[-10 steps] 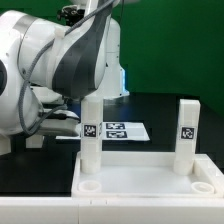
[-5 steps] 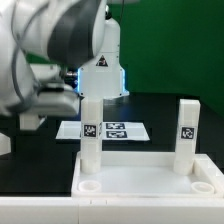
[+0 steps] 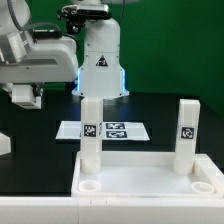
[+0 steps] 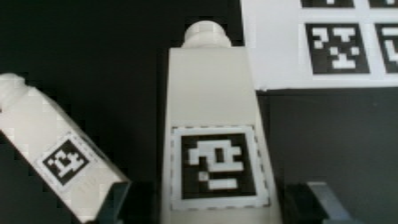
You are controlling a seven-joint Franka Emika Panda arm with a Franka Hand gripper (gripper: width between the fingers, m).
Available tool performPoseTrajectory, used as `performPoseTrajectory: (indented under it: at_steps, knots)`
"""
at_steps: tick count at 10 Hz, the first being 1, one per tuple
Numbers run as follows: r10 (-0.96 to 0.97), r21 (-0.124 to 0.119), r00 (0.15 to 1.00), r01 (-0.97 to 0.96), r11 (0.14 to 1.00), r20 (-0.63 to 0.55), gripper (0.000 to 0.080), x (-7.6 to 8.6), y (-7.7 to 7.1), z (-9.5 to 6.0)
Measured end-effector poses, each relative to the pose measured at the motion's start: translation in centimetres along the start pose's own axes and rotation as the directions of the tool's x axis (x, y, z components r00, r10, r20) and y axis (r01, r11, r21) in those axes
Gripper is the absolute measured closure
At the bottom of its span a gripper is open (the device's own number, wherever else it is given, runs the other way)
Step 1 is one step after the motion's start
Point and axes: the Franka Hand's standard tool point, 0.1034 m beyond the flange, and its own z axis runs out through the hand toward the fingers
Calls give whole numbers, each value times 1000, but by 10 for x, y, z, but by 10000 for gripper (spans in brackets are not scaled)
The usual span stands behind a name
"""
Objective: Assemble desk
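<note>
Toward the exterior view's left the arm (image 3: 40, 60) has swung off the desk top (image 3: 150, 172), whose far sockets hold two upright legs (image 3: 91, 130). Its narrowed, part-open gripper (image 4: 217, 200) holds a leg (image 4: 217, 110), lifted: third pickup likely.

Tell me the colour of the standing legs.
White legs, each bearing a black-and-white tag; best in exterior view.

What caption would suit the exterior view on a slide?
Two legs stand upright in the desk top's rear corners, front sockets empty, marker board behind.
</note>
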Motion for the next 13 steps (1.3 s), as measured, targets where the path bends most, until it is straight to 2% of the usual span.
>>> performPoseTrajectory:
  at_steps: [1,2,3,4,5,7,8,9,11,12,13]
  knots:
    - [-15,6,999,16,1000,-45,515,14,-7,-16]
    - [-33,25,990,37,999,-135,515,31,-12,-48]
    - [-34,31,969,43,999,-243,515,46,-17,-75]
    - [-48,10,943,55,998,-328,515,55,-29,-97]
    - [-59,-9,916,60,998,-397,515,54,-38,-99]
    - [-47,-27,863,39,999,-503,515,55,-26,-94]
    - [-42,-42,833,22,999,-552,515,59,-29,-101]
    - [-53,-73,760,8,997,-647,515,72,-51,-122]
    - [-47,-78,642,-19,997,-765,515,92,-97,-152]
    - [-5,-33,603,-36,999,-798,515,99,-127,-164]
    - [10,-20,546,-49,999,-838,515,104,-144,-165]
